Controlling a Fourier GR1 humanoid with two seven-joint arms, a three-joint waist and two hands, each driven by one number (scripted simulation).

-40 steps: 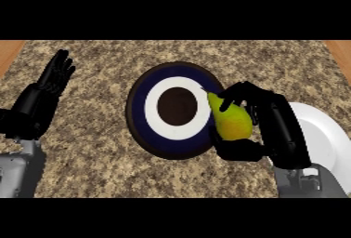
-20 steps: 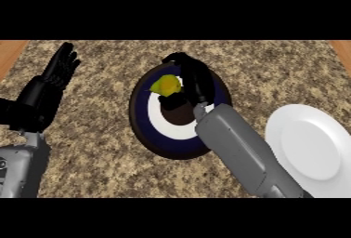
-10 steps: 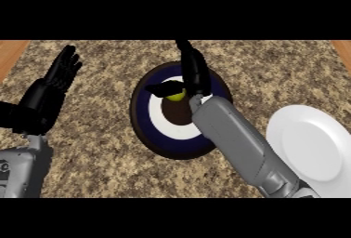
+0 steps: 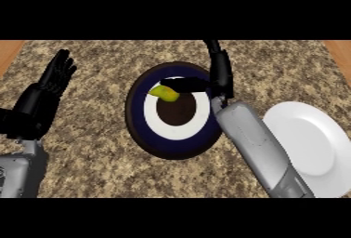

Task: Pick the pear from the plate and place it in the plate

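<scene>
The yellow-green pear lies on the white ring of the dark blue plate, toward its upper left. My right hand is over that plate's far right rim, open, fingers straight and pointing away from me. Its thumb stretches left and reaches the pear's top; the fingers do not wrap it. The grey right forearm crosses the blue plate's right edge. My left hand rests open at the far left, fingers up, well away from both plates.
A plain white plate sits at the right, partly behind the right forearm, with nothing on it. The speckled stone counter spreads around both plates, with wooden strips at the far left and right edges.
My right hand carried the pear from beside the white plate over the blue plate, then its fingers straightened. The pear now lies on the white ring. The left hand barely shifted.
</scene>
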